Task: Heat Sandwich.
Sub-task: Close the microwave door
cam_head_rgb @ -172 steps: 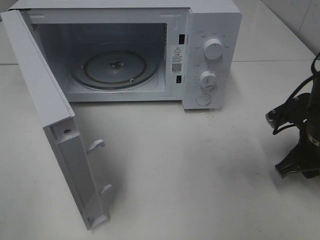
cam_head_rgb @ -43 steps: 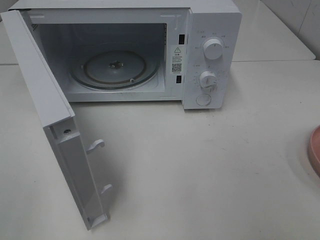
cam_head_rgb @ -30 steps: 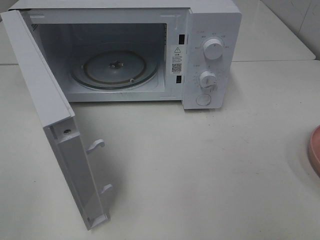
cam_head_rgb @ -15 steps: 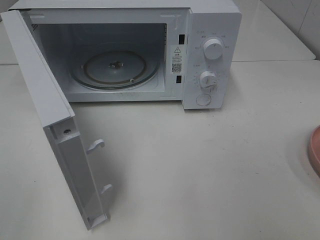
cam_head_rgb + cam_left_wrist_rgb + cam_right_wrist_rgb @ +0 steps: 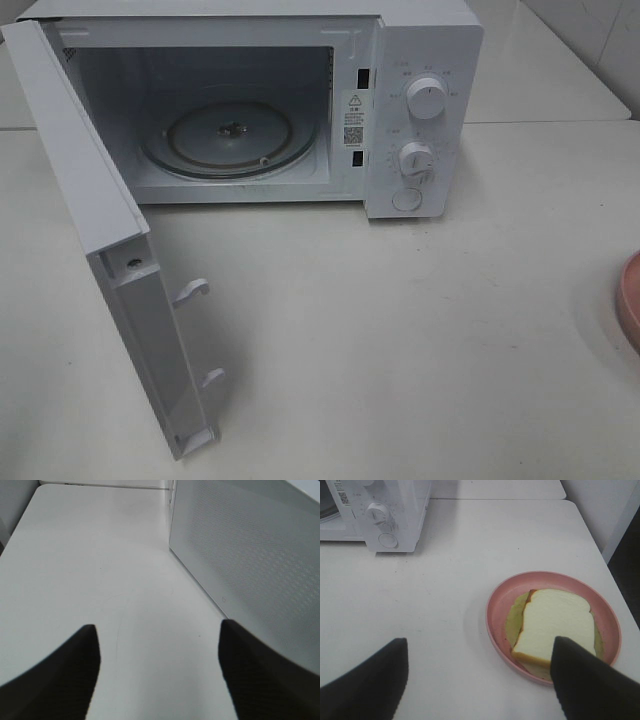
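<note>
The sandwich [image 5: 555,625], white sliced bread over a pale yellow-green filling, lies on a round pink plate [image 5: 550,576] at the table's right side. In the exterior view only the plate's rim [image 5: 632,300] shows, at the right edge. The white microwave [image 5: 425,50] stands at the back with its door [image 5: 90,190] swung wide open to the left and its glass turntable [image 5: 228,135] bare. My right gripper [image 5: 480,680] hovers open near the plate, one finger [image 5: 585,680] overlapping its near rim. My left gripper [image 5: 157,675] is open over bare table beside the door's outer face [image 5: 250,555].
The microwave's two knobs and round button [image 5: 407,199] face forward on its right panel, which also shows in the right wrist view [image 5: 385,515]. The open door reaches far out toward the table's front left. White tabletop [image 5: 400,340] lies between microwave and plate.
The right arm, seen earlier at the exterior view's right edge, has left that view, and the pink plate's rim shows there. Over the last second nothing in that view has moved.
</note>
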Tool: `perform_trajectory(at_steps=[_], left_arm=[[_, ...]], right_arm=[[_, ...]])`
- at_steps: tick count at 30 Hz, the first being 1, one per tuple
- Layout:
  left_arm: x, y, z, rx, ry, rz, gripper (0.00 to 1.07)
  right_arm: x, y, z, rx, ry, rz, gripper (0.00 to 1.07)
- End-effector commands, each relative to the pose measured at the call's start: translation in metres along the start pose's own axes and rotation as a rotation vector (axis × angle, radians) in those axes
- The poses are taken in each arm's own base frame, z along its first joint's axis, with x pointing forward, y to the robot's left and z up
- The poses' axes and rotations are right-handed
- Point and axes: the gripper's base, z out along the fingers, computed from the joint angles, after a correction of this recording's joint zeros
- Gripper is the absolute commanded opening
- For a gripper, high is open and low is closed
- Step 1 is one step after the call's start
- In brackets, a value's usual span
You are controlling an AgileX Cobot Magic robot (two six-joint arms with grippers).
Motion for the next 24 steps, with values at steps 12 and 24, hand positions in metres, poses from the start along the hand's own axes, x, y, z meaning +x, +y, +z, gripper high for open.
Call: perform_trajectory(at_steps=[12,24], left_arm=[[-0.021,0.003,0.055,-0.016,-0.022,-0.004,0.0],[-0.005,0.01,0.108,-0.033,-0.271,-0.006,0.0]], right_arm=[[0.002,0.0,-0.003,0.006,-0.037,-0.004,0.75],[0.002,0.0,-0.003,0.006,-0.037,-0.004,0.75]])
